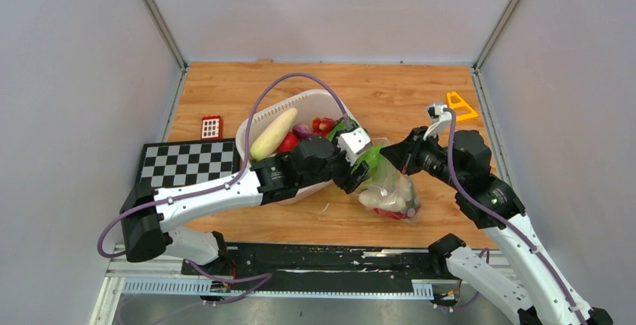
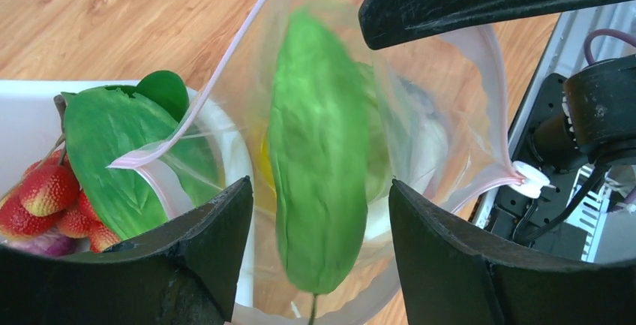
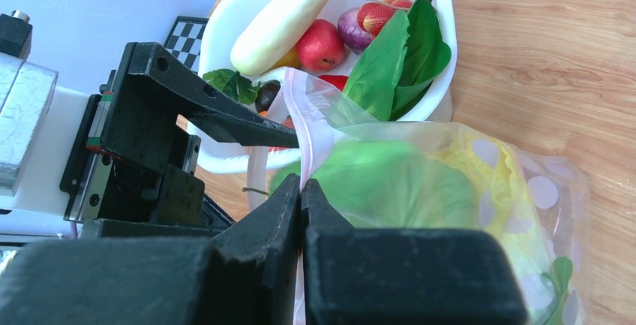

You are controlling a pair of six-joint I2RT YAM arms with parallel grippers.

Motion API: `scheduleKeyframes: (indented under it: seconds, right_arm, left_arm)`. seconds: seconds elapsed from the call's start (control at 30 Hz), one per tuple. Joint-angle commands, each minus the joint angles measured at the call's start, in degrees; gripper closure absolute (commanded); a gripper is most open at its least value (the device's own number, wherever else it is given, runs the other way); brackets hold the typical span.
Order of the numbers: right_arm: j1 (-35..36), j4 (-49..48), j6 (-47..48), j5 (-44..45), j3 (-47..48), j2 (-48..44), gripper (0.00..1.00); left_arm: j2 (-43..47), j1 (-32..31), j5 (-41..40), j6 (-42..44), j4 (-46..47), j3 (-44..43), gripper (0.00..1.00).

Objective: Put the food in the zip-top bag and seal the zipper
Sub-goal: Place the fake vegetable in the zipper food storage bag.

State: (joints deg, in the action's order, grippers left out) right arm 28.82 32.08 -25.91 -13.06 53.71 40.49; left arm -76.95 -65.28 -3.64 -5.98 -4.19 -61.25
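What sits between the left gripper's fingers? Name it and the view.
A green leaf, touching neither side of the open left gripper, at the zip-top bag's mouth; left wrist view.

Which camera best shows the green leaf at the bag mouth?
Left wrist: the green leaf sits centre frame, blurred, inside the bag mouth between the left tool's open fingers. Right wrist shows it only as a green mass through the plastic; top external shows just a small green patch.

Right hand (image 3: 301, 188) pinches the zip-top bag (image 3: 525, 190) rim.
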Motion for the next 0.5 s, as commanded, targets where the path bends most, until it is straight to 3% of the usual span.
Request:
scheduleKeyframes:
  seconds: [0.0,0.23,0.47]
  right_arm:
    - [0.2,-3.9,-1.3,0.1,0.9,-1.6,0.96]
    - [0.2,-3.7,-1.2,0.4,1.1,-1.7,0.95]
    - [0.2,-4.3,-1.7,-0.1,1.2,-1.9,0.95]
  left_arm:
    - [1.1,-0.2,0.5,1.2,0.2,-3.6,0.26]
    - [2.7,-0.3,0.8,-0.1,1.6,-2.5,0.29]
    - [-2.7,-0.2,-4.5,0.3,-9.8,-8.1,0.5]
